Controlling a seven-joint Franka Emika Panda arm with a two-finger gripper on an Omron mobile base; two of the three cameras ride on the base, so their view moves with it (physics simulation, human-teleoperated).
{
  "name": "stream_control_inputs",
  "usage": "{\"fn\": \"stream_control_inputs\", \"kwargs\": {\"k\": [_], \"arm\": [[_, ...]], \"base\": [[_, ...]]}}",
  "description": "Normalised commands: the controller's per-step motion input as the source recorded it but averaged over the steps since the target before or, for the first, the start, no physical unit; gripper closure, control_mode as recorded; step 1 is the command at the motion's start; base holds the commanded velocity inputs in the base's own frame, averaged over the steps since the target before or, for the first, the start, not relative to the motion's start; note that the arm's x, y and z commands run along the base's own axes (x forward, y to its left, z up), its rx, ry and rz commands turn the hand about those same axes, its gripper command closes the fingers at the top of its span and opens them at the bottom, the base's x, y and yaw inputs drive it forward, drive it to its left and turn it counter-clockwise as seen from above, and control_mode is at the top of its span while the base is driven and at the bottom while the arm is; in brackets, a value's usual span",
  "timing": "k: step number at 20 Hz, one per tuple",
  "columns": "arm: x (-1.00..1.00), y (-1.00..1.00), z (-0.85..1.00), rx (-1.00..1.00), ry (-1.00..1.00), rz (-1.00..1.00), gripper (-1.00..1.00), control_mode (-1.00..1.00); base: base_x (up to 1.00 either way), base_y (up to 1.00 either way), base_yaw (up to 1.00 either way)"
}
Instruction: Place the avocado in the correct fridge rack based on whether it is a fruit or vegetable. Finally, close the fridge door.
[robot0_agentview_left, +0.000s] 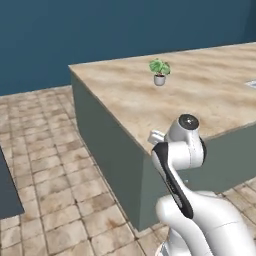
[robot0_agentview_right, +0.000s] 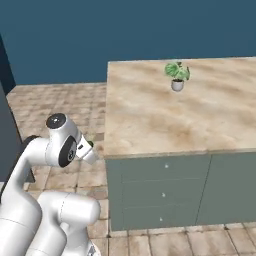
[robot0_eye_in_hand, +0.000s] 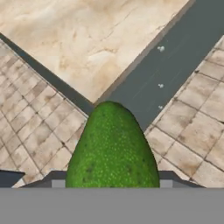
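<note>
We're gripping the bumpy green oval avocado (robot0_eye_in_hand: 112, 148) in the claw (robot0_eye_in_hand: 112, 183), hovering above the marble-topped island's (robot0_eye_in_hand: 87, 39) corner.

The marble-look counter (robot0_agentview_left: 130, 95) fills the upper right of the left base view, with just a small potted plant (robot0_agentview_left: 159, 72) on it.

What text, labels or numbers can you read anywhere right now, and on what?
None.
The avocado, the counter, its drawer fronts and the plant pot carry no writing, label or number.
</note>
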Motion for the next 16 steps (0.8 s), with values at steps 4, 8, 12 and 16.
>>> {"fn": "stream_control_inputs", "kwargs": {"k": [4, 8, 12, 16], "arm": [[0.00, 0.00, 0.00, 0.00, 0.00, 0.00, 1.00, 1.00], [0.00, 0.00, 0.00, 0.00, 0.00, 0.00, 1.00, 1.00], [0.00, 0.00, 0.00, 0.00, 0.00, 0.00, 1.00, 1.00], [0.00, 0.00, 0.00, 0.00, 0.00, 0.00, 1.00, 1.00]], "base": [[0.06, 0.53, 0.67], [0.47, 0.67, 0.56], [0.84, 0.49, 0.52], [1.00, 0.20, 0.51]]}}
